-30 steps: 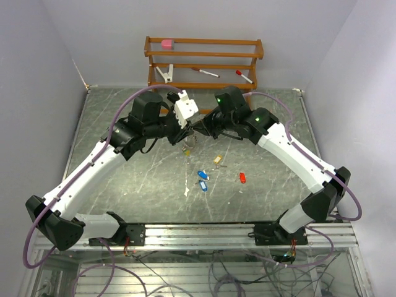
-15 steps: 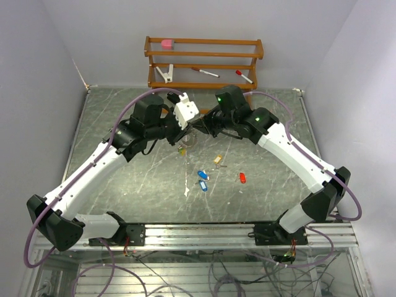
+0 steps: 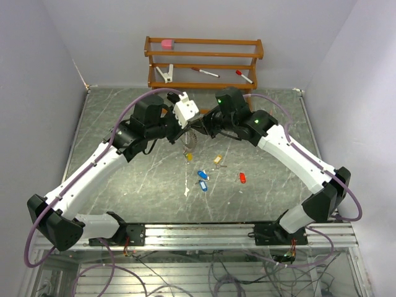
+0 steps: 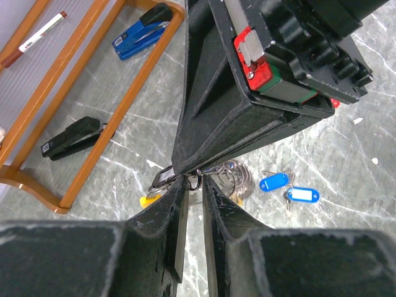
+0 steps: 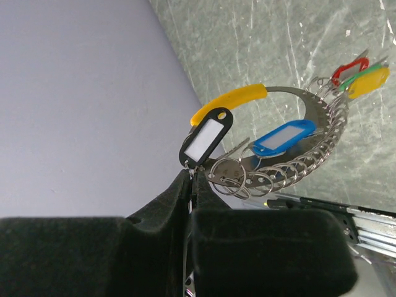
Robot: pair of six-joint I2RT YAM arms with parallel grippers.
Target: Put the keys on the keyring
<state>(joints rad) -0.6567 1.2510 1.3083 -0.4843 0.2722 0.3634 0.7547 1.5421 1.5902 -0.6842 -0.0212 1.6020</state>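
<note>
1. Two hands meet tip to tip above the surface's middle, toward its far edge. The right hand (image 5: pixel 190 179) is pressed together, pinching the silver-grey, yellow-sleeved metal keyring (image 5: pixel 297 93), whose long axis hangs downward.
2. The left hand (image 4: pixel 193 185) shows a narrow slit between its fingers at that same pinch; whether it grips anything I cannot tell.
3. Loose keys lie toward the near edge, mostly on the right arm's side: two blue-tagged keys (image 3: pixel 203 184), a tan-tagged key (image 3: pixel 218 159) and a red-tagged key (image 3: pixel 242 177).
4. Only the right wrist view shows a black plastic tag (image 5: pixel 207 136) and other coloured ones already threaded. Only the top view shows every loose key.
</note>
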